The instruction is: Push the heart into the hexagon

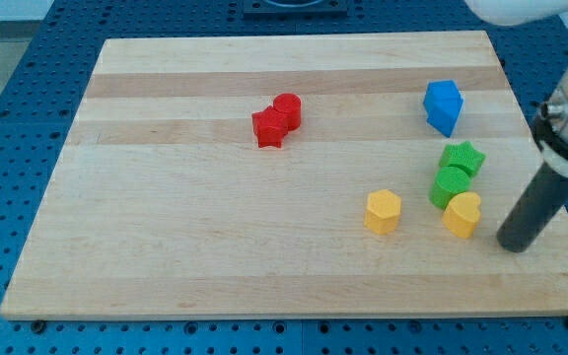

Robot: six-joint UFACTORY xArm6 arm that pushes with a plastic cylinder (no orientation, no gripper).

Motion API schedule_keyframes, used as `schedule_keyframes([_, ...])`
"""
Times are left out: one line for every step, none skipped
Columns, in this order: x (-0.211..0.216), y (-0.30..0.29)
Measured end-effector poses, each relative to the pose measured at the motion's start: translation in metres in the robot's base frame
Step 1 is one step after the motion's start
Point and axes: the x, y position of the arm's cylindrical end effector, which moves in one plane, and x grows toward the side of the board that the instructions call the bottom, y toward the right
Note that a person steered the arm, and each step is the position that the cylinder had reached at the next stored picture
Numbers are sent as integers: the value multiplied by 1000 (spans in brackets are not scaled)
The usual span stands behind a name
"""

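No jaws show, and my tip [513, 244] sits right of the heart [462, 214], whose touching green block [450, 185] could deflect it past the hexagon [383, 211].

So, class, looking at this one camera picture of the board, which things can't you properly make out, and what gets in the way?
- The arm above the rod: cut off by the view's right and top edges.
- Green cylinder: touches the green star and yellow heart, so its outline is uncertain.
- Red cylinder and red star: pressed together, so their shapes are hard to read.
- My tip: dark, so contact with the board is unclear.
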Motion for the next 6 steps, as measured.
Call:
schedule_keyframes([-15, 4])
schedule_keyframes([-26, -15])
schedule_keyframes([-29, -46])
schedule_keyframes([-29, -76])
schedule_keyframes([-29, -100])
schedule_keyframes([-32, -129])
